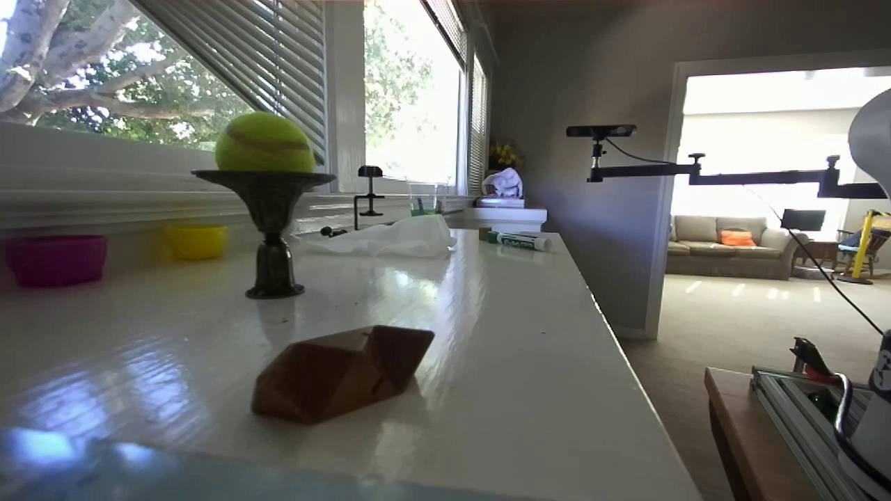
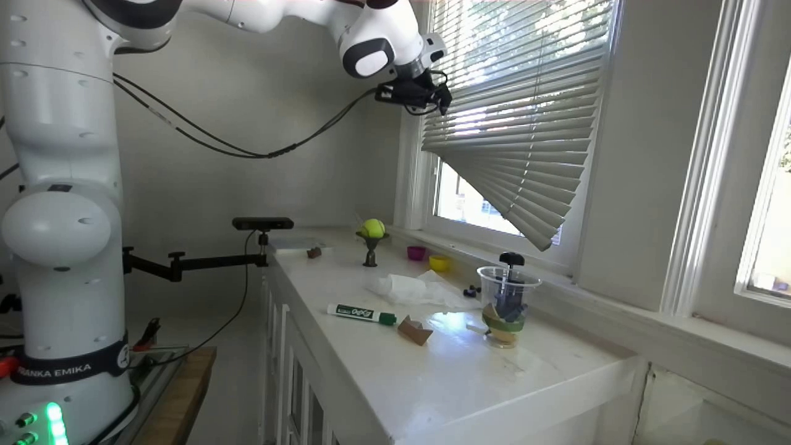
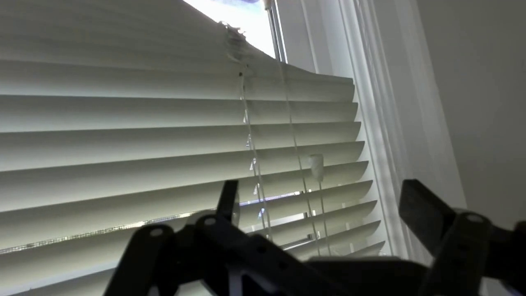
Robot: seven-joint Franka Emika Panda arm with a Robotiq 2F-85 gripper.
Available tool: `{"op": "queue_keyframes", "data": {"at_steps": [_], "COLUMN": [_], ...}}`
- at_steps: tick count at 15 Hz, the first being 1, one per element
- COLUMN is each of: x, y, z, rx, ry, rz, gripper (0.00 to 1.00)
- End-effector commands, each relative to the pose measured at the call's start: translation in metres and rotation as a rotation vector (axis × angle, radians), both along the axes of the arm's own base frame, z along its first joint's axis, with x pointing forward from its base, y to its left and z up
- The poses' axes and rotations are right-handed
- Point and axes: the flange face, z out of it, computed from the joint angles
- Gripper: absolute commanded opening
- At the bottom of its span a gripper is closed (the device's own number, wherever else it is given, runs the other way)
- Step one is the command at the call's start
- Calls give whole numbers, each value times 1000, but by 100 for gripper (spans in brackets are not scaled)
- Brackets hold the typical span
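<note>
Holding the gripper (image 3: 321,201) unclenched, with fingers (image 3: 425,216) spread wide across the lower half of the wrist view. Facing the blinds (image 3: 144,139), spanning the left and middle of that frame, with a tassel (image 3: 316,166) showing right of centre, just above the gap between the fingers. Overlapping the left edge of the blinds at upper middle of an exterior view, leaving contact unclear. Showing, lower in that frame, a counter (image 2: 525,383) bearing a ball (image 2: 373,228) on a goblet (image 2: 371,251) near centre, a marker (image 2: 358,313) and a block (image 2: 415,332) further down, and a cup (image 2: 490,290) toward the lower right
</note>
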Motion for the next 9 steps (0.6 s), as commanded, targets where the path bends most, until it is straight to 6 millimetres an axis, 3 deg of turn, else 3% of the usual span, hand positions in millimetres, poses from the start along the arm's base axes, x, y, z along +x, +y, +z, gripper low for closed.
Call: {"op": "queue_keyframes", "data": {"at_steps": [1, 9], "x": [13, 58], "y": [10, 22], "z": [13, 27], "rx": [-19, -14], "ry": [-20, -57], "rz": [34, 63], "gripper": [100, 100]}}
